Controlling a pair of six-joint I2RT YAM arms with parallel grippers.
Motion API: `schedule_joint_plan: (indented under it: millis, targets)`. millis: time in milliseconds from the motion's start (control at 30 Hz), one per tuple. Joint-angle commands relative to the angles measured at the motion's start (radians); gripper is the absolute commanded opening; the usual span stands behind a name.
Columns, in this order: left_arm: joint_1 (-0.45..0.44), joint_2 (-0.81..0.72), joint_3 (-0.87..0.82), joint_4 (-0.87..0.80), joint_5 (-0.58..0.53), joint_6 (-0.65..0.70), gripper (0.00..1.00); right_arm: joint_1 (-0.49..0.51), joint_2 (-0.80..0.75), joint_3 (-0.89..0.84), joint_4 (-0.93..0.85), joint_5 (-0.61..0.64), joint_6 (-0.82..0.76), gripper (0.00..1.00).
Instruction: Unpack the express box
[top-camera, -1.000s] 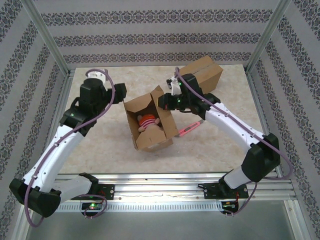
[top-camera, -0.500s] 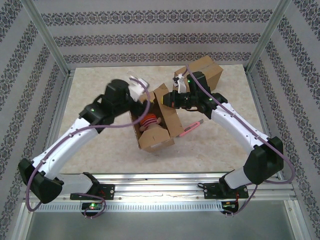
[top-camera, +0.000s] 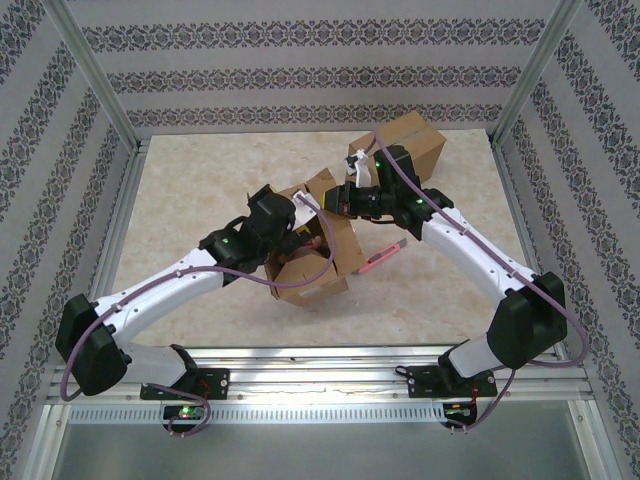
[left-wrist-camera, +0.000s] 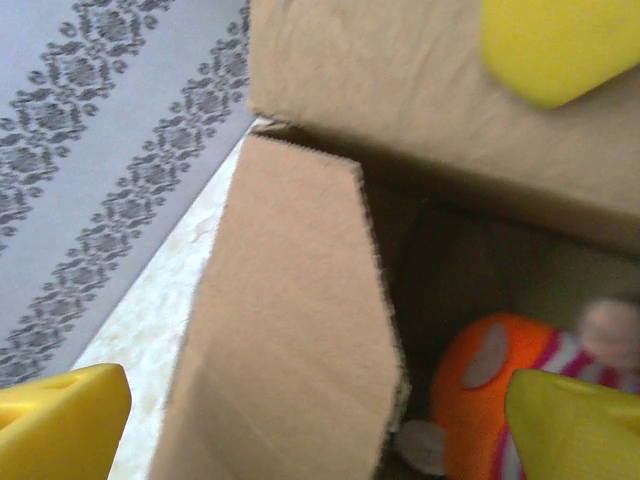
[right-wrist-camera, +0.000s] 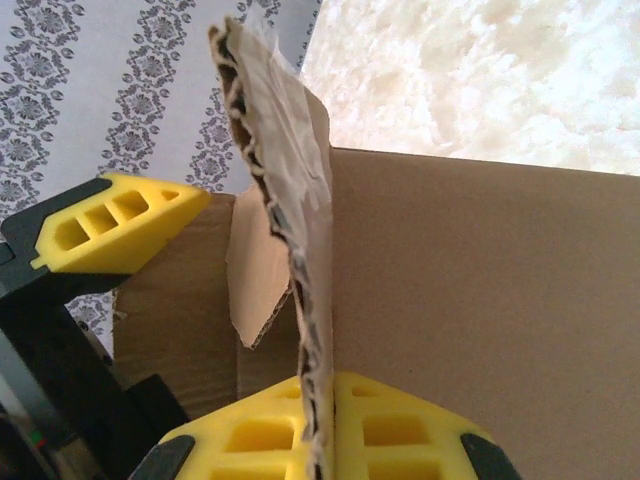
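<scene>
The open cardboard express box (top-camera: 315, 280) sits mid-table. Inside it lies an orange and striped plush toy (left-wrist-camera: 495, 385). My left gripper (top-camera: 298, 212) is open at the box's mouth. In the left wrist view a side flap (left-wrist-camera: 290, 330) stands between its yellow fingers (left-wrist-camera: 60, 420), and the right-hand finger is down inside, next to the toy. My right gripper (top-camera: 338, 203) is shut on the edge of an upright flap (right-wrist-camera: 285, 150) at the box's far right corner, the fingers (right-wrist-camera: 400, 430) pinching the torn cardboard.
A second, closed cardboard box (top-camera: 405, 145) stands at the back right, behind my right arm. A pink tool (top-camera: 385, 257) lies on the table right of the open box. Patterned walls and a metal frame enclose the table.
My left arm swung from the table's left side across to the box, and its gripper opened wider at the mouth. The right gripper kept its hold on the flap.
</scene>
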Motion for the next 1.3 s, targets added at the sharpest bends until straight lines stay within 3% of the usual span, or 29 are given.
schedule_joint_plan:
  millis: [0, 133, 233, 467, 667, 733, 833, 933, 1100, 1267]
  targets:
    - [-0.014, 0.000, -0.024, 0.126, -0.149, 0.069, 0.96, -0.011, -0.026, -0.006, 0.058, -0.038, 0.019, 0.00]
    - [-0.017, -0.002, -0.027, 0.134, -0.177, 0.087, 0.88, -0.011, -0.028, -0.007, 0.061, -0.038, 0.020, 0.00]
    - [-0.018, -0.002, -0.022, 0.113, -0.176, 0.083, 0.71, -0.011, -0.030, -0.007, 0.064, -0.037, 0.021, 0.00]
    - [-0.022, 0.034, 0.033, -0.008, -0.160, 0.067, 0.00, -0.011, -0.031, -0.012, 0.062, -0.037, 0.018, 0.00]
    - [-0.022, 0.031, 0.096, -0.081, -0.173, 0.061, 0.00, -0.017, -0.056, -0.022, 0.017, -0.019, -0.038, 0.02]
    - [-0.017, 0.024, 0.141, -0.127, -0.161, 0.052, 0.00, -0.023, -0.080, -0.034, -0.001, -0.009, -0.074, 0.17]
    - [0.002, 0.030, 0.237, -0.233, -0.114, 0.010, 0.00, -0.033, -0.123, -0.052, -0.024, -0.004, -0.132, 0.46]
    - [0.025, 0.047, 0.327, -0.329, -0.065, -0.028, 0.00, -0.036, -0.175, -0.067, -0.061, 0.012, -0.206, 0.62]
    - [0.052, 0.089, 0.444, -0.450, -0.025, -0.078, 0.00, -0.021, -0.277, -0.108, -0.114, 0.056, -0.327, 0.69]
    - [0.075, 0.119, 0.507, -0.515, 0.024, -0.117, 0.00, 0.095, -0.392, -0.114, -0.240, 0.335, -0.524, 0.69]
